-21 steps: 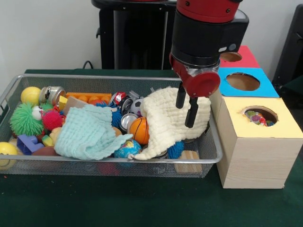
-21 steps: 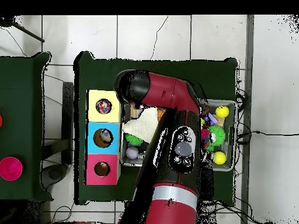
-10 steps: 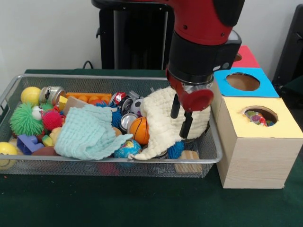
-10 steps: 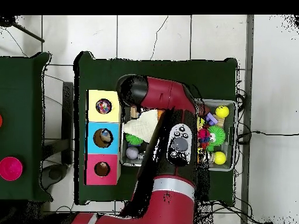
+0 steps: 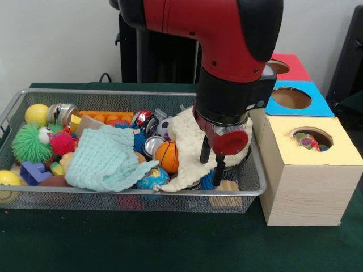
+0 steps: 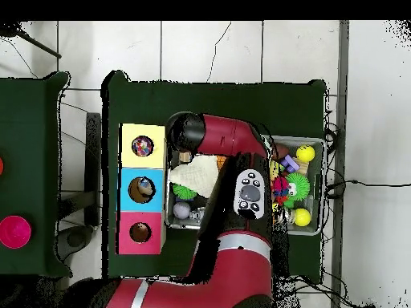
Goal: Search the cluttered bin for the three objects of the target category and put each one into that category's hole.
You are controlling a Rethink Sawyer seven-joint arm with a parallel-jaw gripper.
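My gripper (image 5: 211, 161) hangs open at the right end of the wire bin (image 5: 136, 196), its black fingers (image 5: 205, 152) above the lower edge of a cream cloth (image 5: 187, 141), with nothing between them. Just below it lie a blue spiky ball (image 5: 209, 181) and a wooden block (image 5: 226, 192). An orange basketball (image 5: 167, 156) and a globe ball (image 5: 152, 178) sit to its left. To the right stand the yellow box (image 5: 312, 164), whose hole (image 5: 312, 138) holds small coloured things, the blue box (image 5: 290, 97) and the red box (image 5: 283, 67). In the overhead view the arm hides the gripper.
A mint cloth (image 5: 105, 158) covers the bin's middle. At the left end lie a green spiky ball (image 5: 29, 143), a yellow ball (image 5: 36, 113), a tin can (image 5: 63, 112) and several toys. From above, the boxes (image 6: 142, 189) stand in a row beside the bin (image 6: 323, 186).
The arm has come down and a little to the left in the front view. The open gripper went from above the cream cloth to above its lower edge, still well above the bin's bottom.
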